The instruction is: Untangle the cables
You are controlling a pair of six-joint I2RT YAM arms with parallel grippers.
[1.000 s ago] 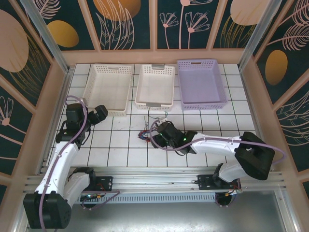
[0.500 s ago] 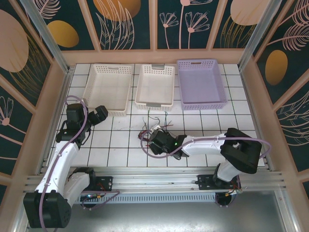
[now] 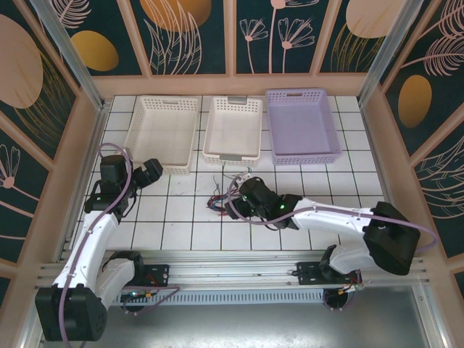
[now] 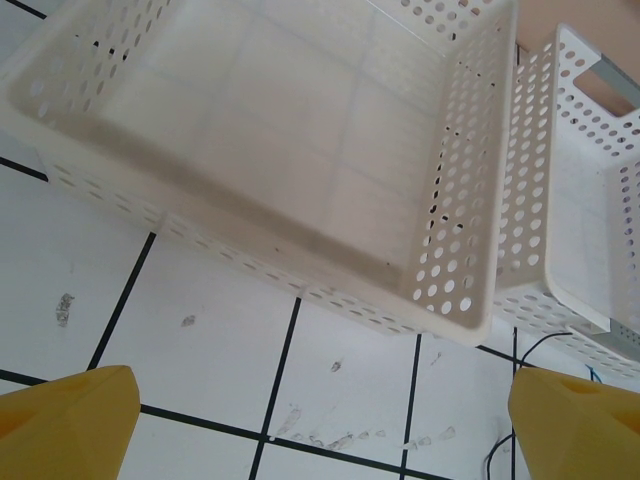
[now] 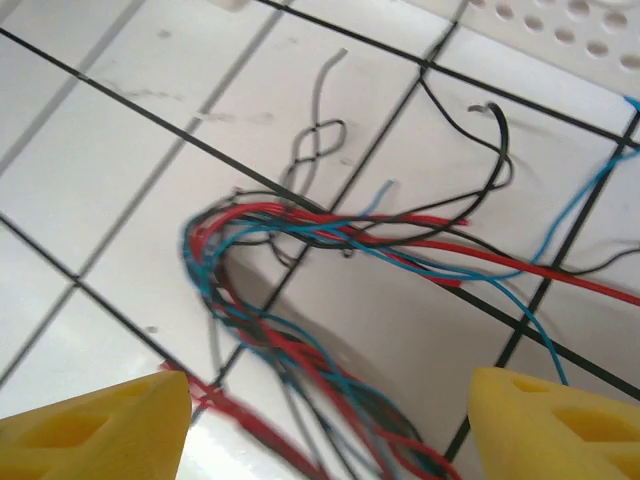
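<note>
In the top view the right gripper [image 3: 233, 204] covered part of the cables [image 3: 220, 200], so how far the bundle ran beneath it could not be seen. At the right wrist, the cables [image 5: 330, 235] went blurred and slid off the bottom edge between the yellow fingertips [image 5: 95, 425]. Which strand crossed over which in the knot was hard to tell. The right gripper [image 5: 325, 428] stood wide open there, a fingertip in each lower corner and nothing pinched. The left gripper [image 4: 320, 420] was spread even wider and held nothing, with only the tips of its yellow fingers [image 4: 65, 420] cut into view.

The cables were thin, limp wires in red, blue and black. They were looped together in a loose curve, with a few single ends straying towards the middle basket [image 3: 232, 156]. They lay on the tiles just on the near side of that basket. From above, the left gripper [image 3: 153, 171] hung well left of the middle basket.

The middle basket [image 4: 530, 250] was white plastic with rows of round holes in its walls, as was the left basket [image 4: 250, 265] just beside it. The left basket [image 3: 133, 134] and a lilac basket [image 3: 304, 156] flanked the middle one.

The table [image 3: 181, 217] was white square tile with dark grout, smudged in places. Dark teal panels painted with pale plants and orange ovals closed in the space beyond the middle basket and to both sides.
</note>
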